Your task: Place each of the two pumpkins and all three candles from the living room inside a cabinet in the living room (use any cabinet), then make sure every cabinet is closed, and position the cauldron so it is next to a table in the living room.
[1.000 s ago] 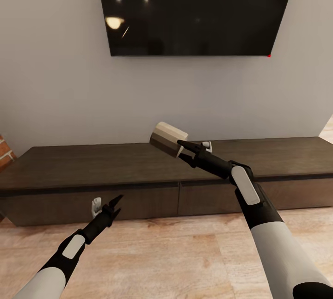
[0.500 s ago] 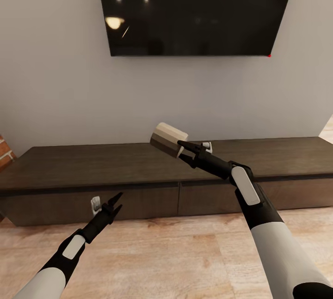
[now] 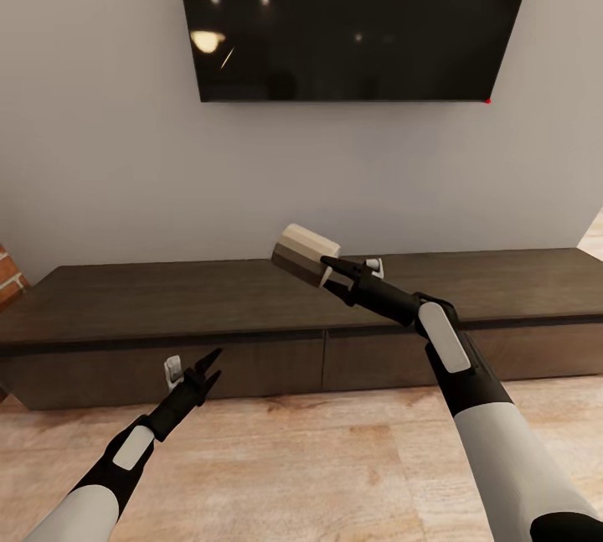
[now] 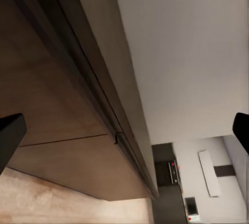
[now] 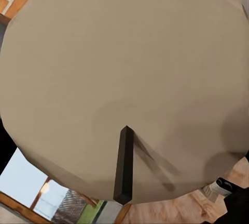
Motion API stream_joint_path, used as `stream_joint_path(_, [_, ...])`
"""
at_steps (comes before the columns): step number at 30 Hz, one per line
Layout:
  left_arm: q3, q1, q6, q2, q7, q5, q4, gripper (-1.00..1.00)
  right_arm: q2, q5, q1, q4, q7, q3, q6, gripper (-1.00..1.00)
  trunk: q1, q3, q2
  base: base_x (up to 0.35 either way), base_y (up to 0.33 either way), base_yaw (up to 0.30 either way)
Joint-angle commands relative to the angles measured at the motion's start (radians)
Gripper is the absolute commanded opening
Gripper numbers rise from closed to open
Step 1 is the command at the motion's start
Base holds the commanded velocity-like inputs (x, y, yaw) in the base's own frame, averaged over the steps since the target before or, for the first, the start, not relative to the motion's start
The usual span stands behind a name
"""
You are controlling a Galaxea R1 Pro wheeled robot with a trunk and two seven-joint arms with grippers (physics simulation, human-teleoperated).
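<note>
A stubby grey-brown candle [image 3: 305, 254] with a paler top is tilted in the air above the cabinet [image 3: 167, 299], and my right gripper [image 3: 328, 267] is shut on it. In the right wrist view the candle's pale top [image 5: 124, 73] looms close, its short black wick [image 5: 123, 166] standing out. The cabinet is a long, low dark-brown unit with both drawer fronts shut. My left gripper [image 3: 206, 367] hangs open and empty just before the left drawer front [image 3: 109, 374]. The left wrist view looks along the drawer fronts [image 4: 57, 130], with a dark fingertip [image 4: 9, 136] at each side of the frame. Pumpkins, cauldron and table are out of view.
A large black TV [image 3: 356, 14] hangs on the grey wall above the cabinet. Red brickwork [image 3: 8, 276] shows at the far left edge. Pale wooden floor [image 3: 293, 467] lies between me and the cabinet.
</note>
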Motion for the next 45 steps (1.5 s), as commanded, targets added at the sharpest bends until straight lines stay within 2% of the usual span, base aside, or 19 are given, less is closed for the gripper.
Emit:
stream_joint_path(1, [0.002,-0.001,0.009,0.000,-0.009,0.004,0.001,1.00,-0.001,-0.001,-0.001,0.001,0.003,0.001,0.003,-1.00,0.000,-0.001,0.000,0.000,0.000,0.000])
stream_joint_path(2, [0.002,-0.001,0.009,0.007,-0.035,0.004,0.001,1.00,-0.001,-0.001,0.000,0.003,0.003,0.000,0.003,-1.00,0.000,-0.001,0.000,0.000,0.000,0.000])
stream_joint_path(7, [0.002,-0.001,0.009,0.009,-0.044,0.004,0.001,1.00,-0.003,-0.002,0.000,0.030,0.002,-0.002,0.003,-1.00,0.000,-0.001,0.000,0.000,0.000,0.000])
stream_joint_path(45, [0.002,-0.001,0.007,0.009,-0.043,0.004,0.001,1.00,-0.001,0.003,0.004,0.057,0.003,0.003,0.005,-1.00,0.000,-0.001,0.000,0.000,0.000,0.000])
